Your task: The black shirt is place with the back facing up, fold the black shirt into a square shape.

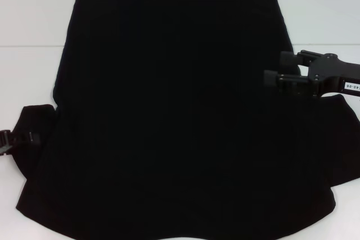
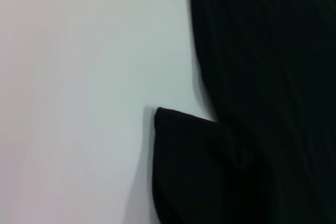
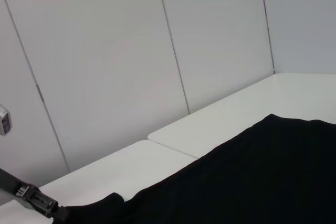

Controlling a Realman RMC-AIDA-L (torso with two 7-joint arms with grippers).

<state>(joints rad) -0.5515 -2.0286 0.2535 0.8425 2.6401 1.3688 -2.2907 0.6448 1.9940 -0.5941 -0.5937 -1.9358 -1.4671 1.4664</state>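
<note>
Head view shows you the black shirt (image 1: 174,116) spread flat over the white table (image 1: 34,26), its long axis running near to far. Your right gripper (image 1: 277,69), fingers parted and empty, hovers over the shirt's right edge; the left gripper (image 1: 7,141) sits at the left sleeve, fingers' state unclear.

My black shirt (image 1: 180,116) runs off the bottom edge, and my left gripper (image 1: 7,140) is cut off (fingers hard to see)

- A white table (image 1: 34,21) with a thin seam across its surface.
- Behind it, a pale panelled wall (image 3: 105,66) divided by narrow dark vertical joints.
- Soft, even light.
</note>
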